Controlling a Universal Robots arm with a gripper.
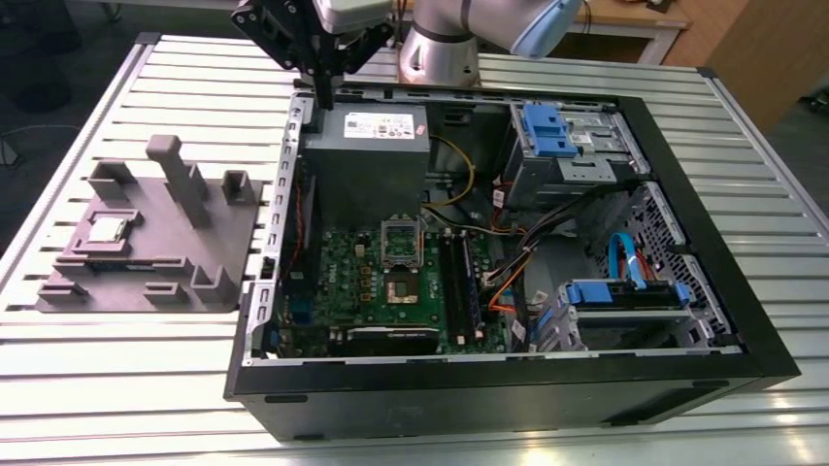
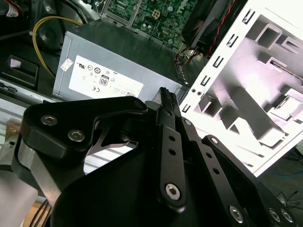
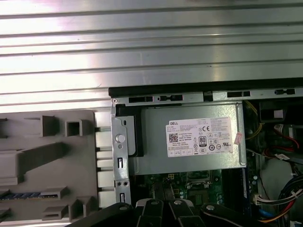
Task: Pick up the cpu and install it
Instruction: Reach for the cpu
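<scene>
Far from cpu (image 1: 104,229), pincer (image 1: 320,95) hovers over case rim (image 1: 570,94).

Light's pretty even and bright from overhead in the exterior view. The slatted metal table (image 1: 116,388) gives off a soft sheen, while the inside of the computer case (image 1: 518,383) sits in shade. In the second wrist view the grey fixture (image 2: 265,85) is blown out almost white with a pinkish cast, and the gripper (image 2: 166,97) is just a dark mass. In the first wrist view, hard glare bands streak across the table (image 3: 142,47).
</scene>
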